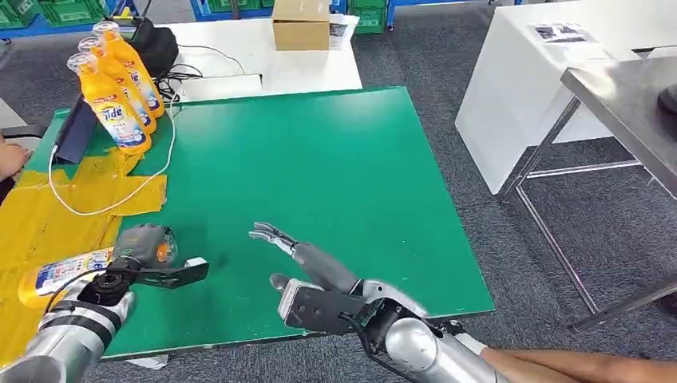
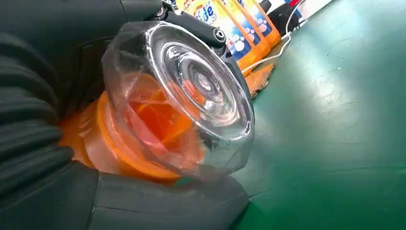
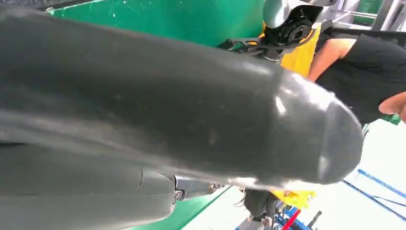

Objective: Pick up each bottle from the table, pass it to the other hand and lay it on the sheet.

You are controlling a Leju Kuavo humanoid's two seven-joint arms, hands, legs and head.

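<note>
**Mia:** Why is that bottle (image 1: 60, 273) lying on its side?

**Dad:** The left hand (image 1: 140, 249) is holding it that way. Its fingers (image 2: 163, 203) are wrapped round the neck end, just behind the clear cap (image 2: 191, 91). The bottle's body sits on the yellow sheet (image 1: 48, 215), so I think the hand has laid it down there.

**Mia:** And the other hand?

**Dad:** The right hand (image 1: 307, 267) is over the green bench (image 1: 335, 175), near the left one but not touching it. Its fingers (image 1: 271, 236) are spread out and hold nothing. It looks done with its part.

**Mia:** Why are those three bottles (image 1: 120, 84) standing up at the back?

**Dad:** They stand in a row at the far corner, waiting for their turn, I guess.

**Mia:** What's the white cable (image 1: 112, 203)?

**Dad:** It runs across the sheet. The bottle lies clear of it.
</note>
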